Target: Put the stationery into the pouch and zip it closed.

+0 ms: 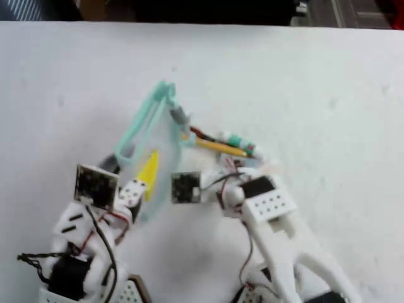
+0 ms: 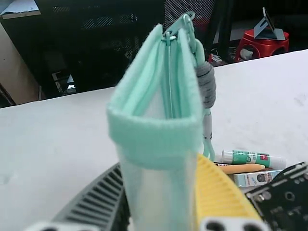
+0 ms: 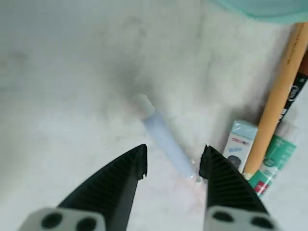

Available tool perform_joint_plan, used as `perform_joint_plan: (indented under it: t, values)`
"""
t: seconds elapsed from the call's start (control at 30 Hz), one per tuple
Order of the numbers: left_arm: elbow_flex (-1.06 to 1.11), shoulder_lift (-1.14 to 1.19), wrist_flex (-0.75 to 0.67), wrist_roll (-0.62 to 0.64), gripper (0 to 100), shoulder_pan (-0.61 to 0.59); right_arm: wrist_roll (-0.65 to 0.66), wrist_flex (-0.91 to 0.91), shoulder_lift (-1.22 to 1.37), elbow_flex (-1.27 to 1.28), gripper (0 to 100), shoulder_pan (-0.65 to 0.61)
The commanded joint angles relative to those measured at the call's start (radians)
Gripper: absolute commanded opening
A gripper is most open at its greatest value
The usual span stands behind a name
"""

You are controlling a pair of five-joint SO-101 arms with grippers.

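A mint-green pouch with clear sides stands on edge on the white table. My left gripper is shut on its near end, which sits between a grey finger and a yellow finger. The pouch shows its zipper line and a grey pull along the top. My right gripper is open and low over the table, straddling a pale blue stick. Beside it lie an eraser, a yellow pencil, a green glue stick and a black pen.
The stationery pile lies just right of the pouch, between it and the right arm. Bare white table stretches to the far edge and to both sides. Dark room clutter lies beyond the table.
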Motion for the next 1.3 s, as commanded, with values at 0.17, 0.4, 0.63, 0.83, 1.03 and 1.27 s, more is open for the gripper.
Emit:
perform_joint_plan:
  t: [0.17, 0.4, 0.63, 0.83, 1.03, 1.27]
  values:
    - [-0.026, 0.002, -0.031, 0.008, 18, -0.008, 0.025, -0.035, 0.329, -0.204, 17.3, 0.053]
    - [-0.026, 0.002, -0.031, 0.008, 18, -0.005, 0.025, -0.033, 0.473, -0.293, 17.0, 0.05]
    - [-0.026, 0.002, -0.031, 0.008, 18, -0.004, 0.025, -0.033, 0.486, -0.29, 4.3, 0.048]
    - [-0.026, 0.002, -0.029, 0.008, 18, -0.002, 0.023, -0.033, 0.478, -0.259, 1.6, 0.048]
    - [-0.026, 0.002, -0.029, 0.008, 18, -0.001, 0.015, -0.033, 0.479, -0.259, 1.7, 0.048]
    - [-0.028, 0.002, -0.028, 0.008, 18, 0.001, -0.172, -0.053, 0.481, -0.267, 1.7, 0.054]
